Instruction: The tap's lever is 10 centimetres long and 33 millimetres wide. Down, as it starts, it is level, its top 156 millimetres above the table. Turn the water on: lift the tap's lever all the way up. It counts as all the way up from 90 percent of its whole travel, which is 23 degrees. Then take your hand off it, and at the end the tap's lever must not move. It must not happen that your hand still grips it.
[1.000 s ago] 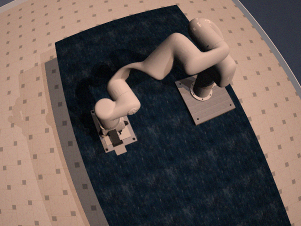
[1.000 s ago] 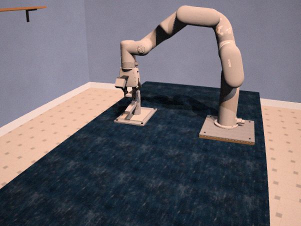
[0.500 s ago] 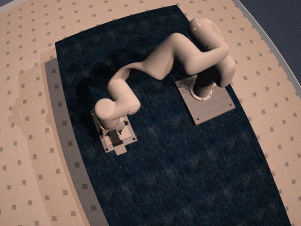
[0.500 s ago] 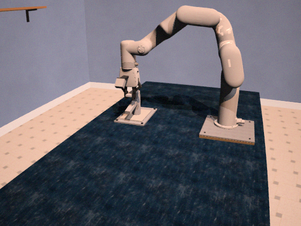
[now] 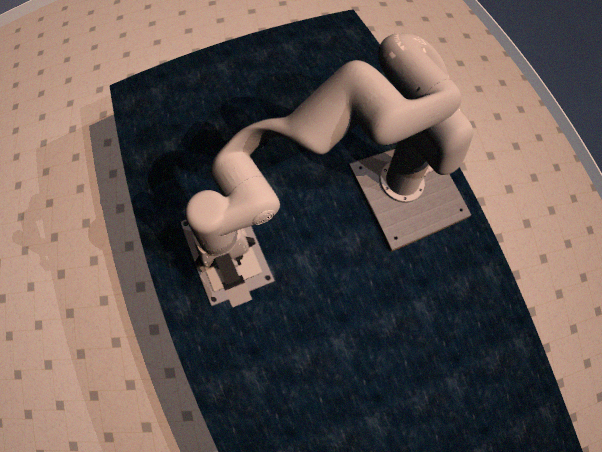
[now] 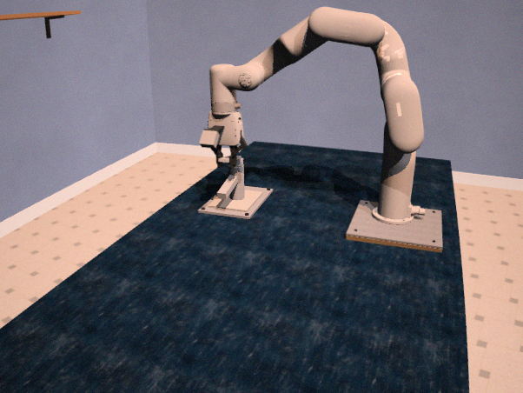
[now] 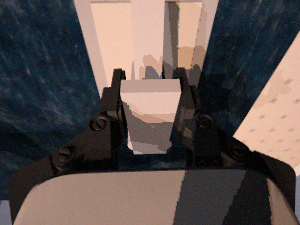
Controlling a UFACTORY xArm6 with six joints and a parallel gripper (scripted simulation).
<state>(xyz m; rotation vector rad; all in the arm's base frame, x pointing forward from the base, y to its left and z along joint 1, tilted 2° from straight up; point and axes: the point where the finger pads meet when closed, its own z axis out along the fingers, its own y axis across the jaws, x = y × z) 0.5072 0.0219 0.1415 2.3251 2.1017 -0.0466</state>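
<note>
The tap [image 6: 236,187] stands on a pale square base plate [image 6: 235,203] on the dark blue mat. Its pale lever [image 7: 151,115] shows in the wrist view between my two black fingers. My gripper [image 7: 149,83] is shut on the lever, one finger on each long side. In the exterior view the gripper [image 6: 228,157] hangs straight down over the top of the tap. In the overhead view my wrist covers most of the tap, and only the base plate and the spout show. The lever's angle is hard to judge.
My arm's own base [image 6: 394,228] sits on a grey plate at the right of the mat. A tiled floor surrounds the mat. A wooden shelf [image 6: 39,16] hangs high on the far left wall.
</note>
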